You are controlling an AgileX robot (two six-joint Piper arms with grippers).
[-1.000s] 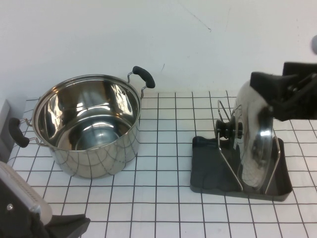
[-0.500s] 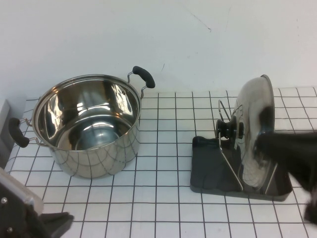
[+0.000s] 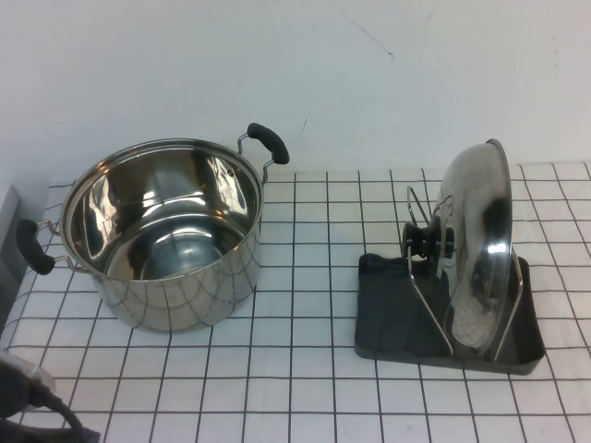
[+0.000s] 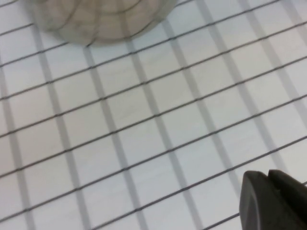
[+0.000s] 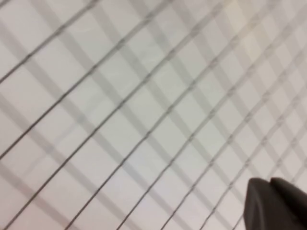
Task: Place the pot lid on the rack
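The shiny steel pot lid stands on edge in the rack, leaning between the two silver wire loops, its black knob facing left. No gripper touches it. My left gripper shows only in the left wrist view, fingers together and empty, over the checked cloth near the pot. My right gripper shows only in the right wrist view, fingers together and empty, over bare checked cloth.
The deep steel pot with two black handles stands at the left; its blurred base shows in the left wrist view. A bit of my left arm sits at the front left corner. White wall behind.
My right arm has let go of the lid's top and pulled out of the high view. My left arm has dropped back almost out of the frame. The lid stays in the rack.
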